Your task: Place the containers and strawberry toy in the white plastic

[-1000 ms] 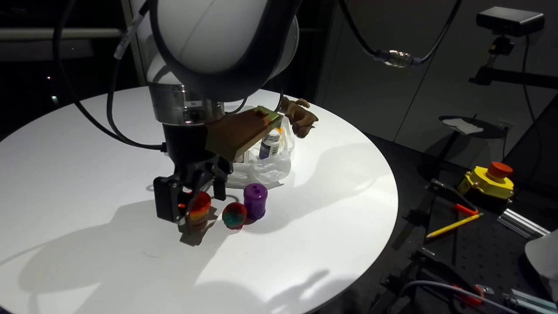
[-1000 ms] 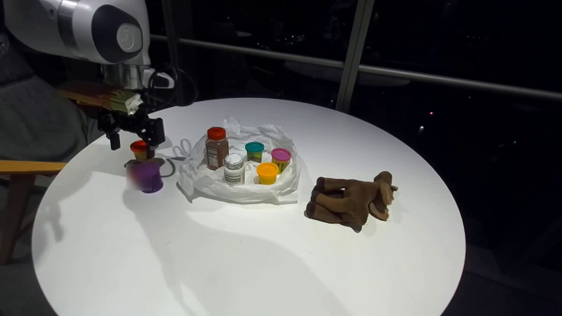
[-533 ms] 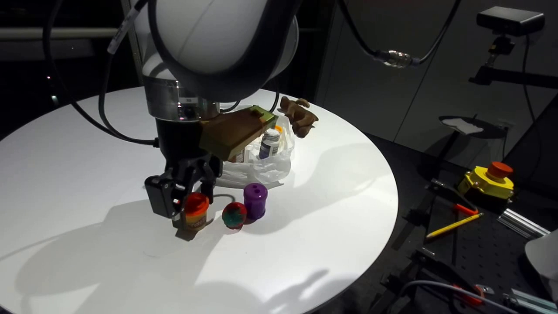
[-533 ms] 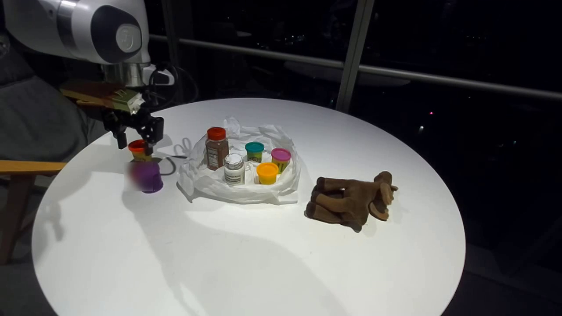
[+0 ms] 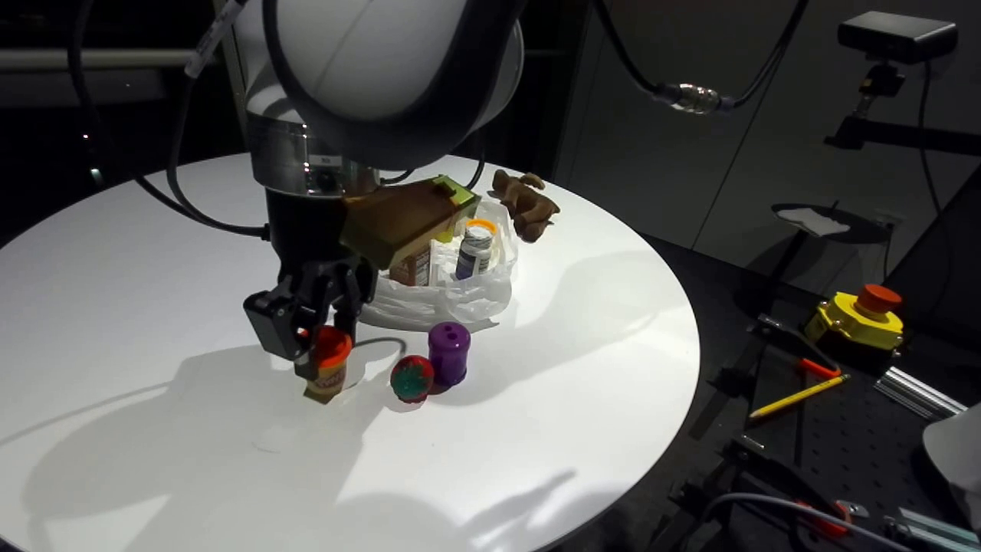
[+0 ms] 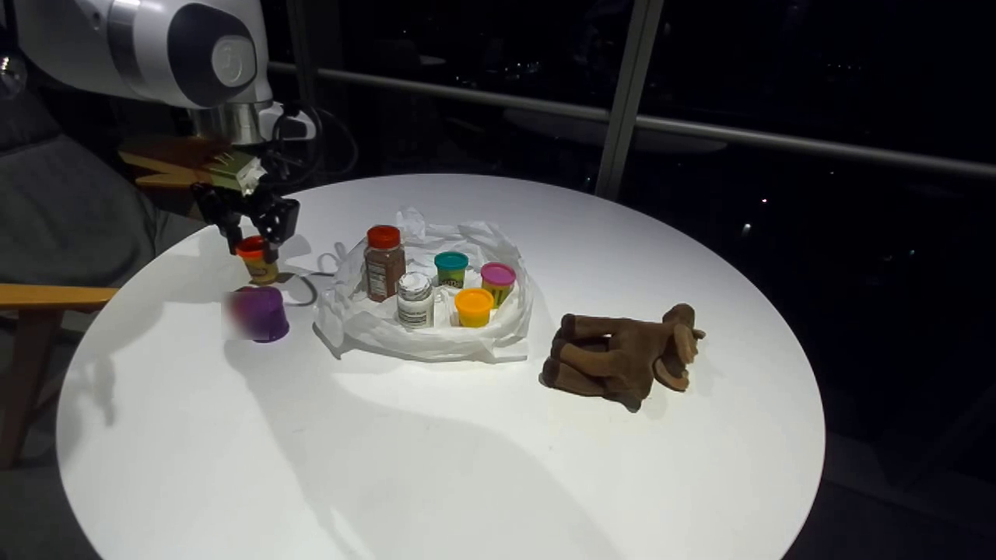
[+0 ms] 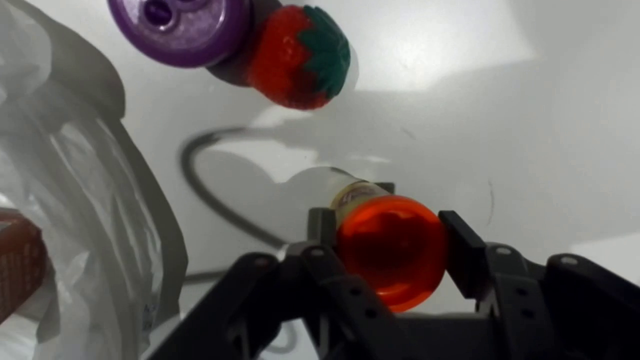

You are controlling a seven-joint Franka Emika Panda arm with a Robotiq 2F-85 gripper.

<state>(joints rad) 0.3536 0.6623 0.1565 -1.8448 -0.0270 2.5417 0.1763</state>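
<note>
My gripper [image 7: 390, 240] is shut on a small container with an orange-red lid [image 7: 392, 255], one pad against each side of the lid. That container [image 5: 329, 374] leans slightly; whether its base touches the table I cannot tell. The strawberry toy [image 7: 300, 57], red with green leaves, lies beside a purple container [image 7: 185, 32] that stands upright; an exterior view blurs the strawberry. The white plastic [image 6: 358, 338] is a crumpled bag holding a red-lidded jar [image 6: 384, 264], a white bottle [image 6: 416, 303], and tubs with teal [image 6: 451, 268], pink [image 6: 498, 281] and yellow [image 6: 474, 308] lids.
A brown plush animal [image 6: 622, 354] lies on the round white table [image 6: 467, 467] beyond the bag. Between the held container and the bag runs a grey loop [image 7: 200, 185] on the tabletop. A yellow box with a red button [image 5: 858, 318] stands off the table.
The jaws have come together from wide apart onto the orange-lidded container. Gripper and container have shifted slightly sideways, and the container now leans. The strawberry, purple container and bag have not moved.
</note>
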